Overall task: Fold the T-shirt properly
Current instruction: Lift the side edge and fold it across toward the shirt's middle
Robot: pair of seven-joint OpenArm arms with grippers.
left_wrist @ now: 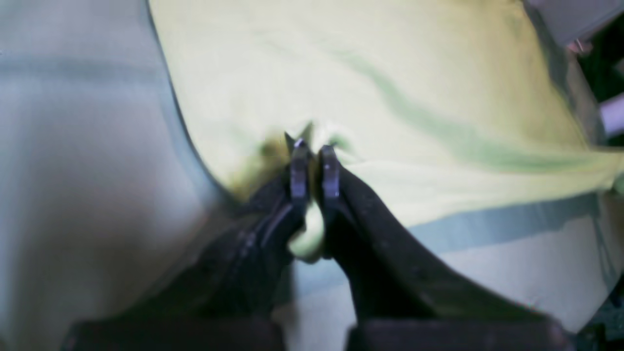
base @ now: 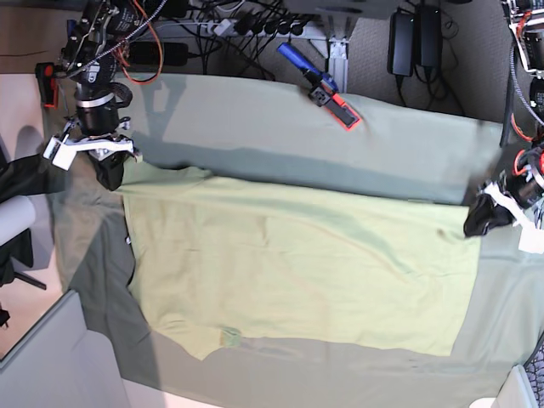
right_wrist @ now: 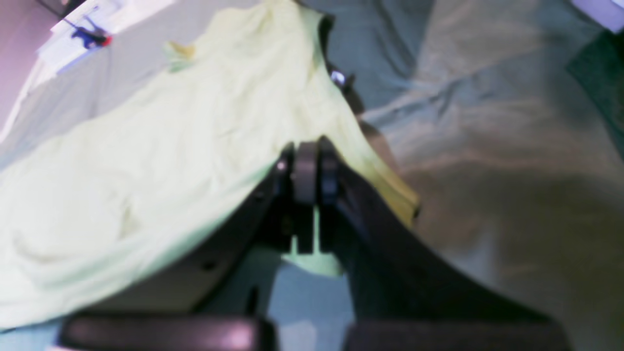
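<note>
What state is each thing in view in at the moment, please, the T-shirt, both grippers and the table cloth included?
T-shirt: spread out, not folded into a packet, its edge pinched near two corners
Left gripper: shut on the T-shirt
Right gripper: shut on the T-shirt
Table cloth: laid out under the T-shirt, creased in places
Red-and-blue tool: lying beyond the T-shirt, touched by neither gripper

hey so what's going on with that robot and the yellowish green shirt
A two-armed robot is folding a pale yellow-green cotton T-shirt over a grey-green table cloth. Its black left gripper and black right gripper are each closed on the shirt, at opposite ends of one edge. The shirt is still spread wide, not yet folded up.
</note>
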